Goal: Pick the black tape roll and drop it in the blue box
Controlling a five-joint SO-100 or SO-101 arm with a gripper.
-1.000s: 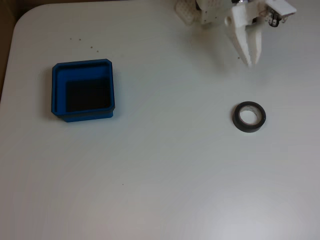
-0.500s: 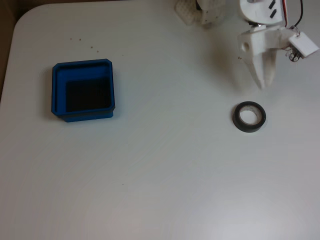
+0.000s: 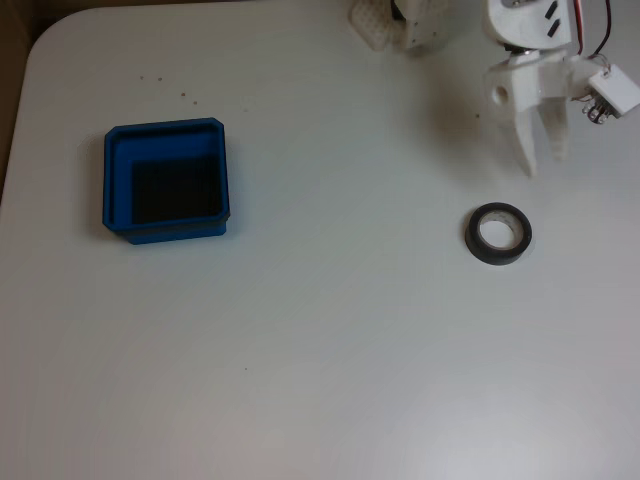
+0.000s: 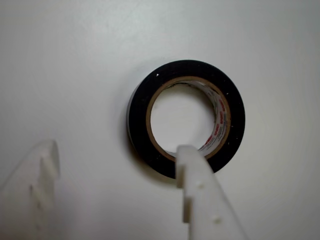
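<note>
White tabletop (image 3: 330, 330) spreads across the fixed view, smooth and matte, with a rounded corner at the upper left and a few tiny dark specks near that corner. On its left side sits the blue box (image 3: 166, 136), a shallow square tray with clipped corners, a thick bright rim and a dark floor; nothing lies inside it. Well apart from it, on the right side of the table, the black tape roll (image 3: 497, 256) lies flat, its pale inner core facing up.

At the top right of the fixed view the white arm comes in from the edge, with red and black wires along it and a small white block hanging at its right. Its gripper (image 3: 541, 165) points down toward the table, just above the roll in the picture and not touching it. The two white fingers stand parted with a clear gap between them, and they hold nothing.

In the wrist view the tape roll (image 4: 140, 125) fills the middle, a black ring with a brownish cardboard liner and some red print on the inner wall. One finger (image 4: 200, 190) rises from the bottom edge and overlaps the ring's lower rim; the other finger (image 4: 37, 175) shows at the lower left, clear of the roll.
</note>
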